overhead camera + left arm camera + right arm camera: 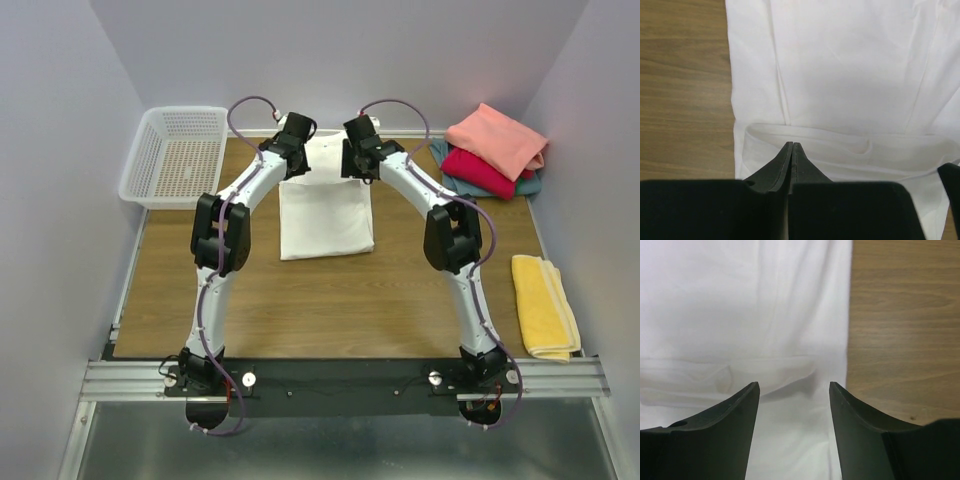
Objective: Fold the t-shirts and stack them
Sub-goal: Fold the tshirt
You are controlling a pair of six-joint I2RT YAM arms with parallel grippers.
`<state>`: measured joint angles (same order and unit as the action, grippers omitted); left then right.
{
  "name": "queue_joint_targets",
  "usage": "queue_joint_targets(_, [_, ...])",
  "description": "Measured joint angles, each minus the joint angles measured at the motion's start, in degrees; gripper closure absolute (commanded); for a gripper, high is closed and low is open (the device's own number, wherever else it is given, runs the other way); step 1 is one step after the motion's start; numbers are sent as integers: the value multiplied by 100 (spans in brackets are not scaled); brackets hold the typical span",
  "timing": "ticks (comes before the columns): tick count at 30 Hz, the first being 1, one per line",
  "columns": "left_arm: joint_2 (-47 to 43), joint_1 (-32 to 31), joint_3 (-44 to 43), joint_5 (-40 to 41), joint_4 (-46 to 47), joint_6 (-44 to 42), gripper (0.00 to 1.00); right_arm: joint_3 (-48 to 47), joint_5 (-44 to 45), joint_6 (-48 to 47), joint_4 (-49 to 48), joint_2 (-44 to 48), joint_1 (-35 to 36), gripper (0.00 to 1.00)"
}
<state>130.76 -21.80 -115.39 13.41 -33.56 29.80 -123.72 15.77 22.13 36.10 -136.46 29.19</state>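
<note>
Your left gripper (pixel 792 146) sits closed at the far end of the folded white cloth t-shirt (pixel 325 215) lying on the wooden bench (pixel 300 310), and your right gripper (pixel 794 386) hangs open there, holding nothing.

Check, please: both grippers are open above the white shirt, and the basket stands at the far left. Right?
Not quite: the left gripper is shut, as the left wrist view shows. The right gripper is open above the white shirt, and the basket stands at the far left.
</note>
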Motion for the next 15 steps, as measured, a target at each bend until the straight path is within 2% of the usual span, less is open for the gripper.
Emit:
queue_joint_targets(7, [-33, 66, -28, 431, -7, -107, 91, 223, 181, 0, 24, 107, -492, 32])
queue_joint_targets(13, [-522, 90, 938, 367, -181, -304, 91, 1508, -2, -13, 162, 911, -619, 32])
queue_joint_targets(15, [-964, 103, 1580, 151, -160, -385, 90, 1980, -219, -13, 219, 1342, -597, 32])
